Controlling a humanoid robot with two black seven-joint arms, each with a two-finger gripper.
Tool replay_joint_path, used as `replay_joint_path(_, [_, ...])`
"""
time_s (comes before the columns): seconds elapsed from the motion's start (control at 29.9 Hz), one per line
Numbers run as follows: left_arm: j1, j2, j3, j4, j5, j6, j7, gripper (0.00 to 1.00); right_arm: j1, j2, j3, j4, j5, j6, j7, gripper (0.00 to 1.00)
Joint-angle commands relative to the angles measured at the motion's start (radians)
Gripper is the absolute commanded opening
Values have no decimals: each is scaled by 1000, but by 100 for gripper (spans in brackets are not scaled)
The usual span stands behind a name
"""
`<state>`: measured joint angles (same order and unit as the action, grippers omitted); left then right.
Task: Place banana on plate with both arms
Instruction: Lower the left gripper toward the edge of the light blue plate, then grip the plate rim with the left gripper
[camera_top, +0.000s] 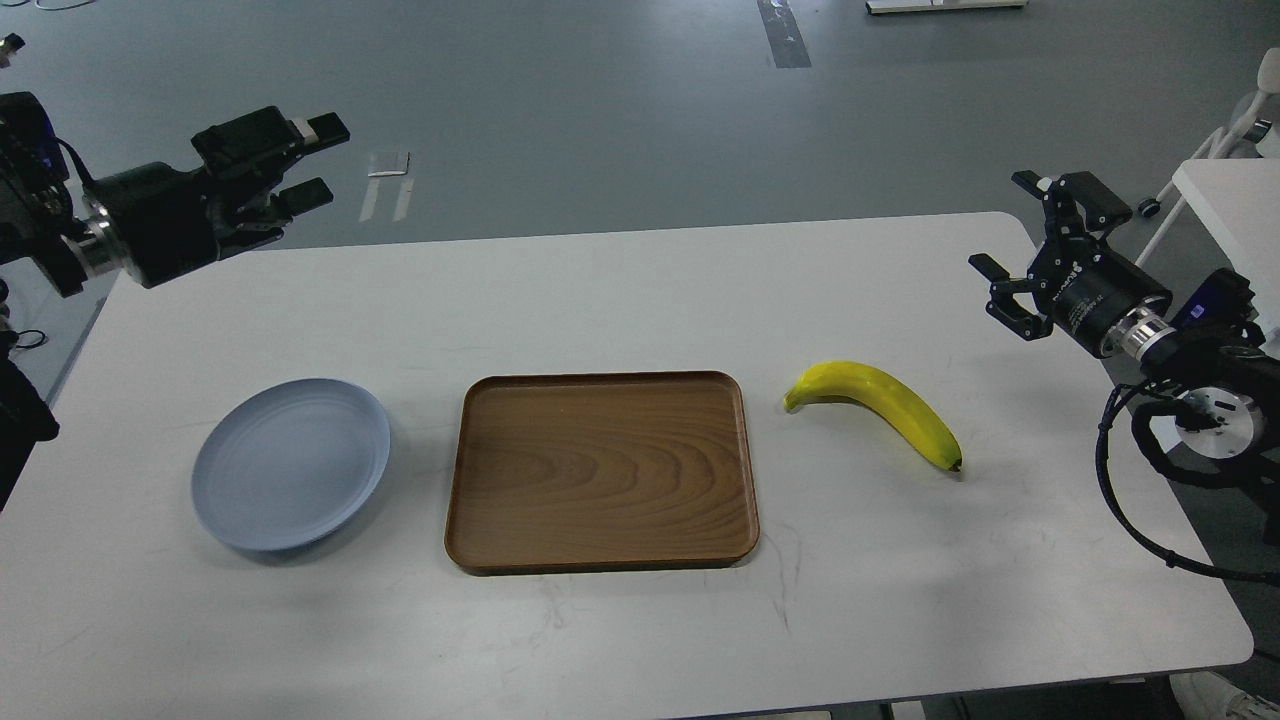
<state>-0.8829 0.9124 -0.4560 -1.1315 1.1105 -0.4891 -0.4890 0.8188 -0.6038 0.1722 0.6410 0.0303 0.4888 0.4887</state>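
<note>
The yellow banana (880, 408) lies on the white table (640, 300), right of the tray, stem end toward the tray. The pale blue-grey plate (291, 463) sits empty on the table's left side. My left gripper (315, 160) is open and empty, held high above the table's far left corner, well behind the plate. My right gripper (1025, 245) is open and empty, raised near the table's right edge, up and to the right of the banana.
A brown wood-grain tray (600, 470) lies between the plate and the banana. A white stand (1225, 200) is at the far right, beyond the table. Grey floor lies behind the table.
</note>
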Motion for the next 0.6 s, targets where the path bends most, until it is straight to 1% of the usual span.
replay_joint_path(0.0, [42,94,23,-111,337,0,0,100,-1,13,6,-4,-1,0,0,100])
replay_joint_path(0.03, [65,109,43,-113,429,0,0,100,-3,16,7,-4,-1,0,0,100])
replay_joint_path(0.07, [76,112,54,-111,469,30,0,100,-3,18,9,-4,-1,0,0,100])
replay_joint_path(0.17, [123,126,111,-93,589,156,0,100,-3,32,10,-4,-1,0,0,100])
replay_joint_path(0.3, [171,123,132,-25,638,185,0,100,-4,32,13,-4,-1,0,0,100])
replay_joint_path(0.43, [234,94,132,97,625,230,0,100,-4,32,15,-4,0,0,0,100])
replay_joint_path(0.57, [252,72,135,162,617,236,0,99,-4,32,15,-4,-1,0,0,100])
